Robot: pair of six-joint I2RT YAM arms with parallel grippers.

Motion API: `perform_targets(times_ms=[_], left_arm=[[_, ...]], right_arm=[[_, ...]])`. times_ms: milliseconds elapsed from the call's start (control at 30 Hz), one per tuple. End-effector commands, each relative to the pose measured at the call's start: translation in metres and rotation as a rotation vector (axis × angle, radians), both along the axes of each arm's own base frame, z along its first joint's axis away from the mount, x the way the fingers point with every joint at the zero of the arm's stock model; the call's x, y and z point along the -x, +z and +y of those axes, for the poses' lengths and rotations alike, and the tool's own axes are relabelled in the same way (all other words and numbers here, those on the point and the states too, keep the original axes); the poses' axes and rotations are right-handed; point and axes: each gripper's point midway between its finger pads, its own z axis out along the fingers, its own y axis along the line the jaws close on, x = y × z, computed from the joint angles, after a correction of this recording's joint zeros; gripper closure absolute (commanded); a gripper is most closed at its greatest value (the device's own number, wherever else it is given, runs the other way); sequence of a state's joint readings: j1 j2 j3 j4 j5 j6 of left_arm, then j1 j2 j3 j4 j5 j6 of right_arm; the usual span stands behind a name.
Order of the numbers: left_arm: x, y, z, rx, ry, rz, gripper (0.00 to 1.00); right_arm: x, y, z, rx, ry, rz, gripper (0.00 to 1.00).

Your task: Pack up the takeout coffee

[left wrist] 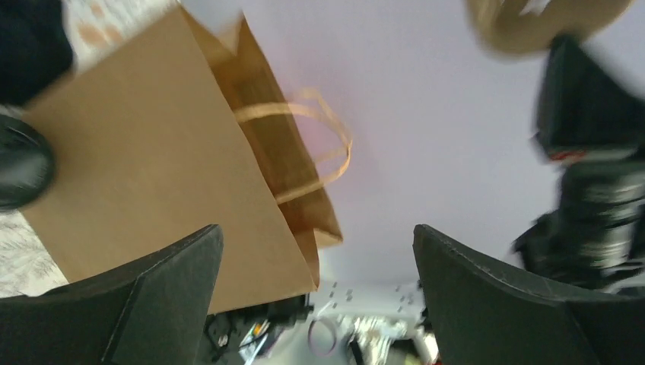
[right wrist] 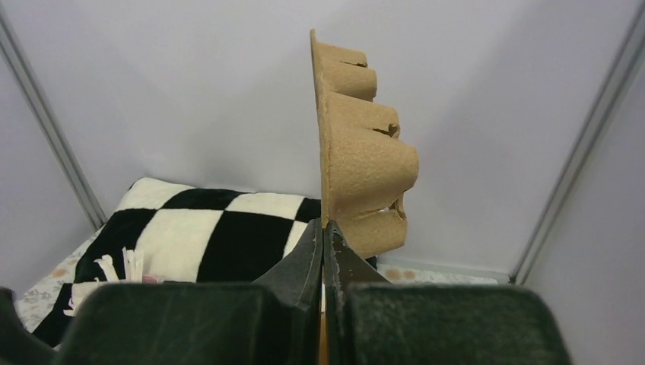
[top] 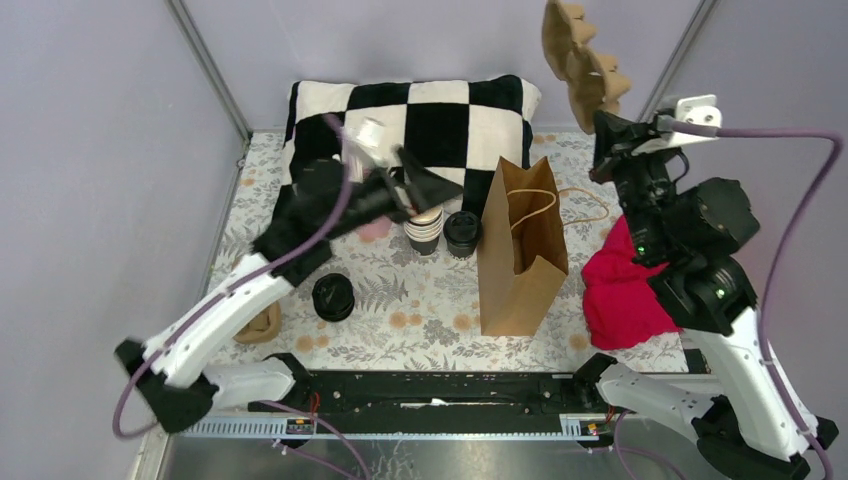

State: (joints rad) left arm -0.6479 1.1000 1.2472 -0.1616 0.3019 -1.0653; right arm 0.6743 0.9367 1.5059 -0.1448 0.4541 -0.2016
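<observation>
The takeout coffee, a black cup with a black lid, stands on the floral cloth just left of the upright brown paper bag. My left gripper hovers open above a stack of lidless cups, beside the coffee, holding nothing. In the left wrist view its fingers stand wide apart, with the bag ahead and the coffee's black shape at the left edge. My right gripper is raised at the back right, shut on the lower edge of a brown pulp cup carrier. The right wrist view shows that carrier upright above the gripper.
A lone black lid lies left of centre. A red cloth is bunched to the right of the bag. A black-and-white checked pillow lies along the back. A small brown item sits by the left arm.
</observation>
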Motion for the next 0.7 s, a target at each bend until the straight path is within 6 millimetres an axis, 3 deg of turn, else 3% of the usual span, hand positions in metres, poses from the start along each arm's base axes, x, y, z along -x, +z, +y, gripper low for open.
perform_targets(times_ms=[0, 100, 200, 300, 433, 567, 667], left_arm=[[0.029, -0.045, -0.074, -0.325, -0.044, -0.114, 0.02], [0.050, -0.061, -0.111, -0.512, -0.043, -0.186, 0.03], [0.058, -0.071, -0.125, -0.646, 0.020, -0.266, 0.03], [0.056, -0.072, -0.133, -0.729, 0.075, -0.330, 0.03], [0.051, -0.085, -0.140, -0.828, 0.123, -0.345, 0.10], [0.047, -0.078, -0.138, -0.812, 0.166, -0.338, 0.14], [0.042, -0.065, -0.132, -0.787, 0.206, -0.336, 0.04]], right_arm=[[0.028, 0.012, -0.038, -0.070, -0.073, -0.012, 1.00], [0.043, 0.020, -0.047, -0.108, -0.056, -0.049, 1.00], [0.054, 0.020, -0.055, -0.113, -0.053, -0.048, 1.00], [0.063, 0.018, -0.062, -0.121, -0.053, -0.063, 1.00], [0.071, 0.017, -0.071, -0.126, -0.068, -0.069, 1.00], [0.069, 0.012, -0.077, -0.105, -0.102, -0.033, 1.00], [0.068, 0.006, -0.074, -0.088, -0.096, -0.016, 1.00]])
